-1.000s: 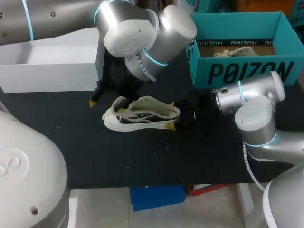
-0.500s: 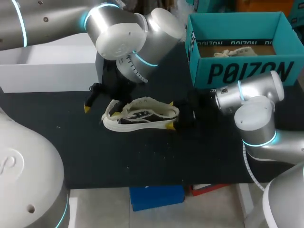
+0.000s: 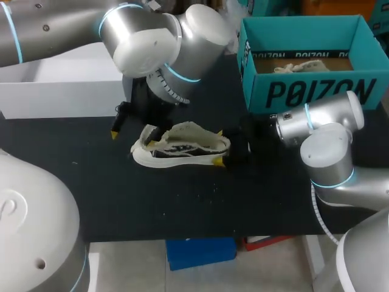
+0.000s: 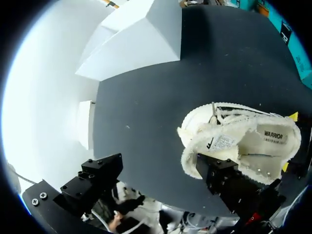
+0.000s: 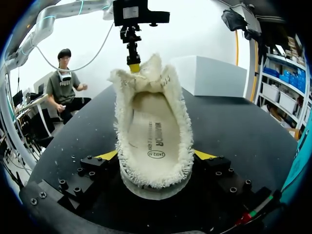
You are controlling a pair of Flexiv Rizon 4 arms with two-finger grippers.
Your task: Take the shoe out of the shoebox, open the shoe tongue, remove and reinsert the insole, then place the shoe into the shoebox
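A cream fleece-lined shoe (image 3: pixel 182 146) rests on the black table (image 3: pixel 182 201), toe toward my left arm. My right gripper (image 3: pixel 219 147) is shut on its heel, one yellow tip on each side (image 5: pixel 155 163). The right wrist view looks down into the shoe (image 5: pixel 151 97), where the printed insole (image 5: pixel 152 139) lies flat. My left gripper (image 3: pixel 134 131) stands wide open at the toe end: one finger (image 4: pixel 226 178) sits over the shoe's (image 4: pixel 248 139) fluffy front edge, the other (image 4: pixel 95 178) is off beside it above the table. Its yellow fingertip (image 5: pixel 134 66) shows at the tongue.
The teal shoebox (image 3: pixel 316 91) stands at the back right with another shoe (image 3: pixel 301 66) inside. A white box (image 3: pixel 61 91) sits at the back left, behind my left arm (image 4: pixel 136 44). Small white flecks lie on the table in front of the shoe.
My left arm has shifted a little to the left, and its outer fingertip dipped and came back. The shoe and the right gripper have stayed put.
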